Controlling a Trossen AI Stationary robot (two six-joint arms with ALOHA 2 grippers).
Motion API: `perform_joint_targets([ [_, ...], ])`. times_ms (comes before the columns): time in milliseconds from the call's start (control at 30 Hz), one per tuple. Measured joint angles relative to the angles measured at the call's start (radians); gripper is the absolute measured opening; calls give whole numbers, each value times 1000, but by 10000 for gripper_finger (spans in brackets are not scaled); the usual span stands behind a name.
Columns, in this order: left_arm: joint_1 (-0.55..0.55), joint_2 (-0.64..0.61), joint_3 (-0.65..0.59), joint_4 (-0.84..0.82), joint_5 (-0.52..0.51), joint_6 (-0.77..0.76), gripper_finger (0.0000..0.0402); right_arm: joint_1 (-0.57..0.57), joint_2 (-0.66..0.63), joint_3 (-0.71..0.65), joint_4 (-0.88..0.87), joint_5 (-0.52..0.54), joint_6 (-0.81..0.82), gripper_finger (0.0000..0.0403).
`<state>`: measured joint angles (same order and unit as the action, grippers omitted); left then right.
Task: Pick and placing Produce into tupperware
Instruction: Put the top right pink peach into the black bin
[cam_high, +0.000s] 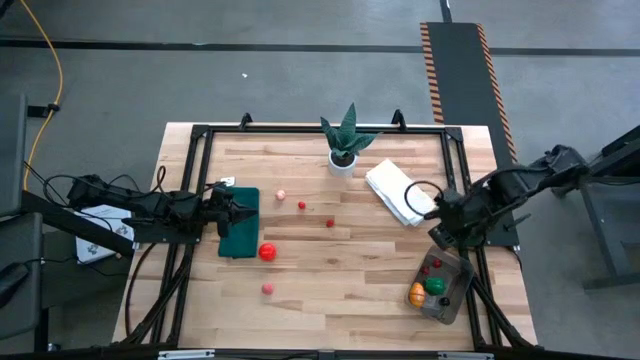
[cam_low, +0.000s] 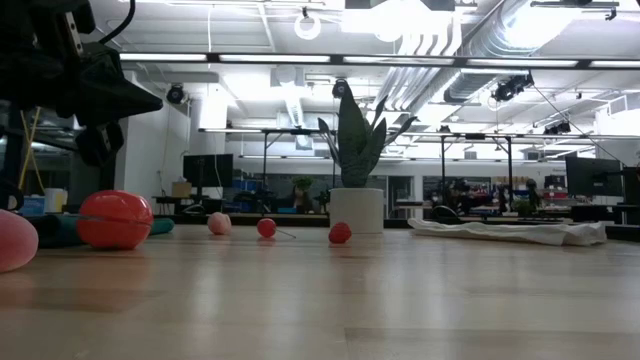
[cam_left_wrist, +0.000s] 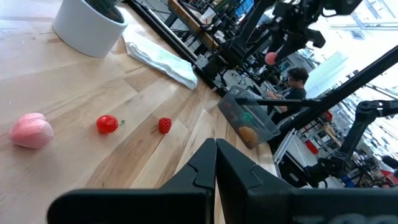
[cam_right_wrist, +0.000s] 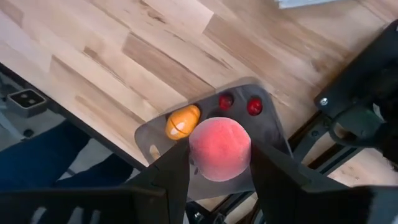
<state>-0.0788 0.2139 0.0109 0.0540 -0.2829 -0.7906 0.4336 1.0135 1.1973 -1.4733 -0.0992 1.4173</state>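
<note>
Right gripper (cam_right_wrist: 219, 163) is hanging above the clear greyish rectangular plastic tupperware (cam_high: 456, 296), its dark fingers clamped on a round pinkish-red toy peach (cam_right_wrist: 220, 148). The container is sitting at the near right corner of the pale wooden table (cam_high: 330, 270), just beside the black frame rail there. Lying inside it are an orange toy fruit (cam_high: 417, 294), a green one (cam_high: 436, 284) and two small dark red ones (cam_right_wrist: 226, 101).

Left gripper (cam_high: 243, 213) is hovering over the flat dark green rectangular mat (cam_high: 240, 239) at the table's left side; its jaws are pressed together with nothing between them.

Loose produce on the boards: a large red toy tomato (cam_high: 267, 252) touching the mat's near right corner, a pink fruit (cam_high: 268, 289) nearer the front edge, a pale pink piece (cam_high: 282, 194) and two small red berries (cam_high: 301, 205) toward the middle.

A spiky green plant in a white pot (cam_high: 344, 146) is standing at the far edge, with a folded white cloth (cam_high: 398, 190) lying between it and the right arm. The centre boards are lying bare. A person (cam_left_wrist: 295, 81) is sitting beyond the table.
</note>
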Motion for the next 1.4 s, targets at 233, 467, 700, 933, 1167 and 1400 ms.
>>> perform_joint_targets([
  [233, 0, 0, 0, 0, 12, 0, 1, 114, 87, 0, 57, 41, 108, 138],
  [467, 0, 0, 0, -3, 46, 0, 1, 220, 175, 0, 82, 45, 221, 138],
  [700, 0, 0, 0, -5, 63, 8, 1, 311, 242, 0, 123, 76, 352, 138],
  [933, 0, 0, 0, -10, 90, 8, 1, 390, 284, 0, 157, 77, 464, 138],
  [1167, 0, 0, 0, -11, 96, 8, 1, 458, 327, 0, 169, 83, 569, 138],
  [1400, 0, 0, 0, -11, 100, 8, 1, 507, 368, 0, 211, 119, 655, 138],
])
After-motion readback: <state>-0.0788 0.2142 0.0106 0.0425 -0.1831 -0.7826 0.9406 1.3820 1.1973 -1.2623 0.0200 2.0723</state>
